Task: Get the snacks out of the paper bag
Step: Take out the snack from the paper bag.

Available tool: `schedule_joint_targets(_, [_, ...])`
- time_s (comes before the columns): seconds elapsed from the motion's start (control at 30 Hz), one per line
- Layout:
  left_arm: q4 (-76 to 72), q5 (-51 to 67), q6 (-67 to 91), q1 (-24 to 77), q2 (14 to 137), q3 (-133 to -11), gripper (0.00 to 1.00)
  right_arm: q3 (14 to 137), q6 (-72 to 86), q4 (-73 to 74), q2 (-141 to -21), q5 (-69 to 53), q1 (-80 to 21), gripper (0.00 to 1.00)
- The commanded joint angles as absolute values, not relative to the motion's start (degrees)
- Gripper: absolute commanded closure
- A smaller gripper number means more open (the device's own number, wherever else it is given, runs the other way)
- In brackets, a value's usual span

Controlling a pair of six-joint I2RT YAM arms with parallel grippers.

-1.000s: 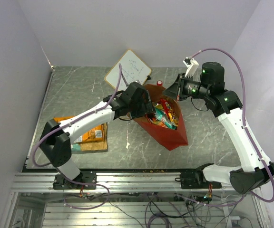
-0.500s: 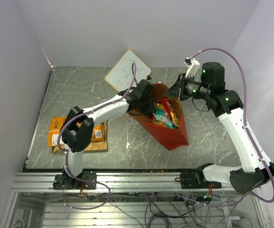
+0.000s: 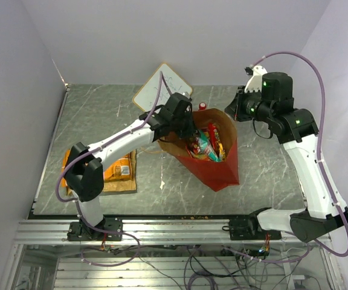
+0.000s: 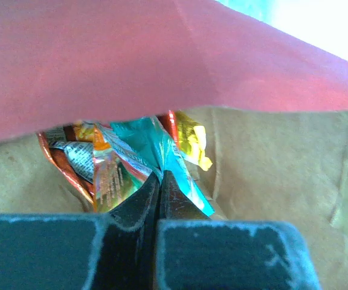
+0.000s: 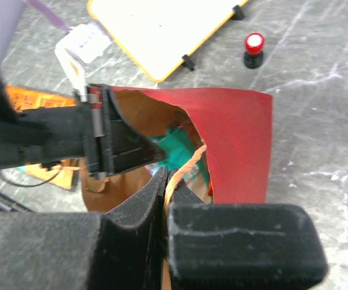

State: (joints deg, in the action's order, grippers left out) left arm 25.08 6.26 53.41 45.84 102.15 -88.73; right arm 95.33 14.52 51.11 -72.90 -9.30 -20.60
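Note:
The red paper bag (image 3: 217, 164) lies on the table with its brown-lined mouth facing up and left. Several snacks (image 3: 205, 147) fill it, in teal, red, orange and yellow. My left gripper (image 3: 188, 133) reaches into the mouth. In the left wrist view it (image 4: 161, 176) is shut on the edge of a teal packet (image 4: 175, 156), under the bag's red wall (image 4: 162, 60). My right gripper (image 5: 166, 176) is shut on the bag's twisted paper handle (image 5: 189, 162) and holds the rim up at the far right of the mouth (image 3: 233, 112).
Orange and tan packets (image 3: 116, 170) lie on the table at the left. A white whiteboard (image 3: 162, 87) with a yellow edge lies behind the bag. A small red-capped object (image 3: 202, 106) stands beside it. Walls close the table on three sides.
My left gripper has gone from open to shut inside the bag mouth, on the teal packet. The right gripper has moved slightly up and back with the handle, lifting the rim.

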Motion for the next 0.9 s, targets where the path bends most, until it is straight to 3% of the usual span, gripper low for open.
schedule_joint_targets(0.0, [23.56, 9.48, 53.53, 45.56, 98.38, -92.72, 0.93, 97.23, 12.24, 51.76, -71.57, -2.06, -20.73, 1.0])
schedule_joint_targets(0.4, [24.52, 12.54, 53.35, 44.03, 92.44, -96.91, 0.93, 97.2, 11.43, 53.2, -70.87, 3.81, -20.74, 1.0])
schedule_joint_targets(0.87, [30.29, 16.4, 43.47, 33.69, 80.02, -105.02, 0.93, 96.88, 12.03, 53.29, -70.14, 3.17, -20.76, 1.0])
